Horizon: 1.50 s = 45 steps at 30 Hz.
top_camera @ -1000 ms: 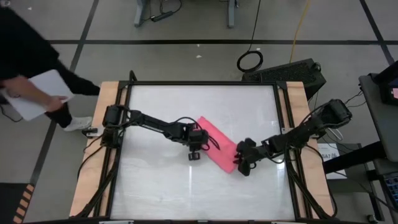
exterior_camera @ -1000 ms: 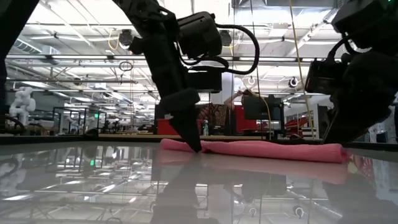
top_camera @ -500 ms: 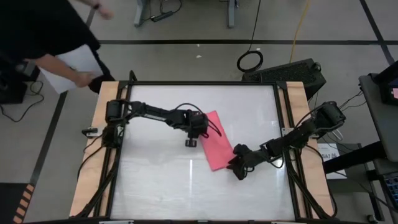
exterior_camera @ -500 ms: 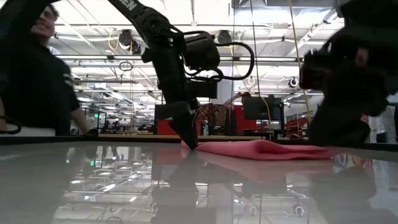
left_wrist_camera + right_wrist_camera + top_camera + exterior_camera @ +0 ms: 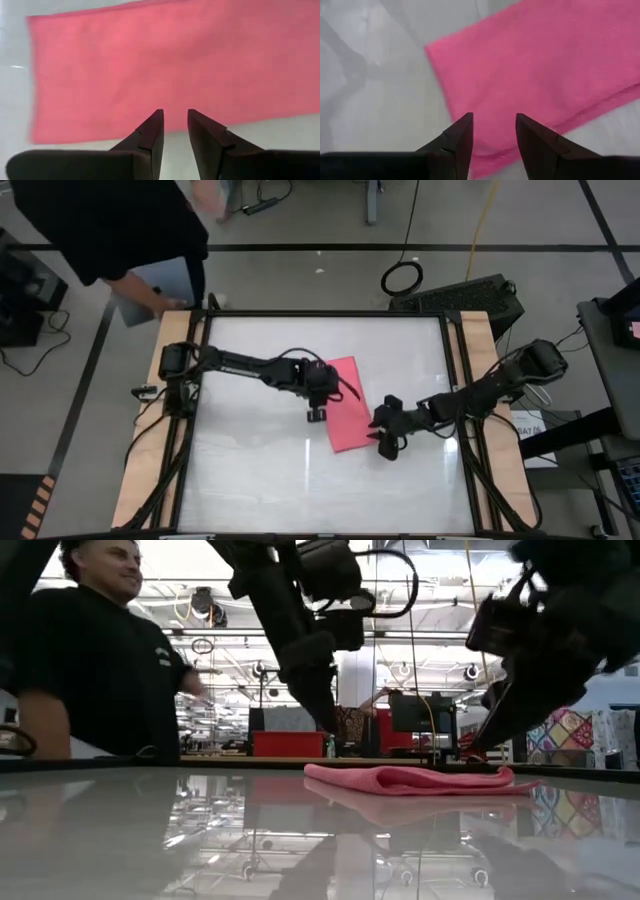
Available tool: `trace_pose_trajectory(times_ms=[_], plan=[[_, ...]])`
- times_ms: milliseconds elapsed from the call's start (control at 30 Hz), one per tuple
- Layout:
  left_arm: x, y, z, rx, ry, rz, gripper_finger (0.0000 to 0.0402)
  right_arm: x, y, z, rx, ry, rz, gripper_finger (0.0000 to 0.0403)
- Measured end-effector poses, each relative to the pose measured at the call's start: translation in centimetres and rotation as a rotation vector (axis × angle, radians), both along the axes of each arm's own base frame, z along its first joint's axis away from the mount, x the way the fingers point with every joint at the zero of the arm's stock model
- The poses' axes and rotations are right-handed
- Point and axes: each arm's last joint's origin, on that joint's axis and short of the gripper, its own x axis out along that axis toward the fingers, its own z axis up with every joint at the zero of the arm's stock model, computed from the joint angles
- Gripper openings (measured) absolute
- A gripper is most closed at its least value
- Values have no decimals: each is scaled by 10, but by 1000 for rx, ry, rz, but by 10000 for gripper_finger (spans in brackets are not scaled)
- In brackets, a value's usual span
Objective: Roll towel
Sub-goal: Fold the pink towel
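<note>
Towel (image 5: 344, 406) lies flat on the desk (image 5: 260, 470); left gripper (image 5: 174, 131) and right gripper (image 5: 492, 134), fingers spread, empty, risk snagging one layer.

The towel (image 5: 347, 406) is bright pink and plain. The table (image 5: 260, 470) looks glossy white, perhaps pale grey; both arms are dark

The towel (image 5: 346, 406) is bright pink, folded into a flat oblong lying slightly tilted just right of centre in the high view; in the low view it lies low with rumpled folds (image 5: 410, 779).
</note>
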Motion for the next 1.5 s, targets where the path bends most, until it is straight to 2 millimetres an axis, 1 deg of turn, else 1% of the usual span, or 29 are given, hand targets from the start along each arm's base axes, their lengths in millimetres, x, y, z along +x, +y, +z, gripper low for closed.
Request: trace_pose_trajectory(times_ms=[200,300,433,533,633,767,967,1100,1233,1333,1500], plan=[[12,-53,-15,-62,-69,-28,93,4,-12,-2,-41,17,98,138],[16,-73,-25,-80,-86,-31,93,5,-17,-2,-63,19,107,138],[18,-89,-42,-102,-74,-24,93,6,-20,-3,-79,18,111,138],[19,-94,-53,-113,-50,-19,93,7,-21,-4,-82,27,108,138],[20,-95,-59,-113,-38,-34,93,8,-21,-11,-74,50,96,138],[20,-93,-60,-82,-27,-92,93,12,-18,-24,-37,91,56,138],[17,-77,-63,-76,55,-177,93,19,-7,-33,33,47,4,138],[12,-64,-64,-67,122,-208,93,20,-1,-35,78,26,-57,138],[10,-54,-59,-94,140,-223,93,20,6,-35,112,3,-98,138],[7,-50,-56,-121,151,-222,93,20,10,-34,143,-15,-109,138],[1,-50,-42,-141,151,-191,93,18,12,-27,169,-31,-104,138]])
